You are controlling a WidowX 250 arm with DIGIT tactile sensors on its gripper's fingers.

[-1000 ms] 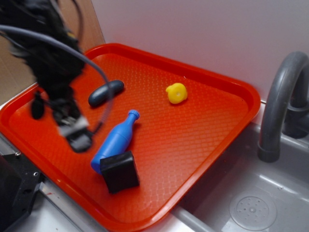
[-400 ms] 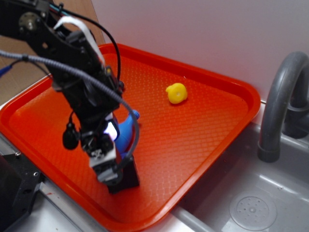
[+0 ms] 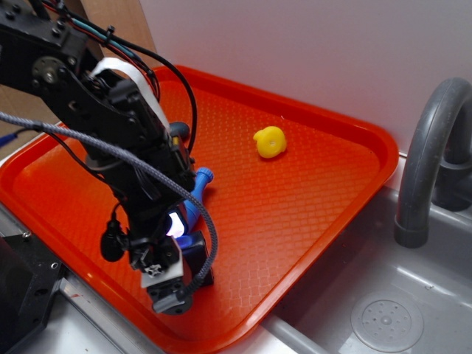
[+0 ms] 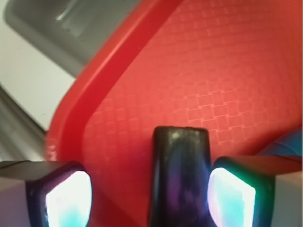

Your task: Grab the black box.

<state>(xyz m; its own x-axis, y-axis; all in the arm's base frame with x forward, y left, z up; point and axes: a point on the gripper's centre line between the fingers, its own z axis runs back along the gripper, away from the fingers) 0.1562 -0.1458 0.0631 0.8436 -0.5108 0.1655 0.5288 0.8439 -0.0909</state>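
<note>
writing: none readable | arm: reaches in from 10 o'clock, bent down over the tray (image 3: 354, 155), wrist near vertical | gripper (image 4: 149, 198): fingers spread, black box (image 4: 181, 175) between them, touching the right pad, gap at the left | box at tray's 6 o'clock edge, beside the blue bottle (image 3: 193, 203); duck (image 3: 270, 141) at 1 o'clock

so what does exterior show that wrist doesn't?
Exterior only: the arm, the yellow duck, the faucet over the sink, and the whole tray layout. The capsule is mostly hidden behind the arm.
Wrist only: the box sits between the two lit fingers, nearer the right one, with a clear gap on the left; the hand is open around it.
Both: the red tray, the box, part of the blue bottle, and the hand low over the tray's near edge.
</note>
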